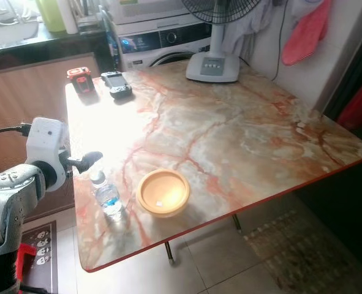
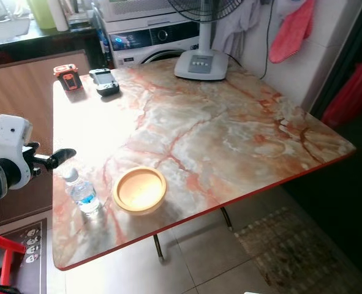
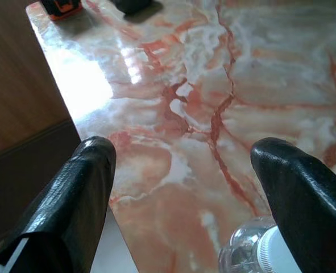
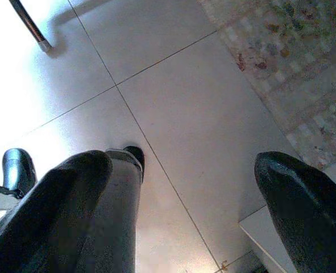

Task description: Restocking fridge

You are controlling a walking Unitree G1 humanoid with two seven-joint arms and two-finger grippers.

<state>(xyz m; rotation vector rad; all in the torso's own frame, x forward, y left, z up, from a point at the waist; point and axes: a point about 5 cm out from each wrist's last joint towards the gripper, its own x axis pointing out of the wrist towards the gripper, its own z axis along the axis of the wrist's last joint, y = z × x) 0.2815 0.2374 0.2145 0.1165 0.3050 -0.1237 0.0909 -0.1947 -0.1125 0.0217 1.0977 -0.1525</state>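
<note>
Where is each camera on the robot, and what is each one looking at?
Left eye view: on the head, looking forward and down at the marble table; the left arm shows, its left gripper just above the water bottle, beside the yellow bowl.
Right eye view: the head's other eye; same table, bottle and bowl.
Left wrist view: looks along the open jaws at the tabletop and the bottle's cap.
Right wrist view: the right gripper, jaws open, faces the tiled floor.
Shared: bottle in both eyes and left wrist.
</note>
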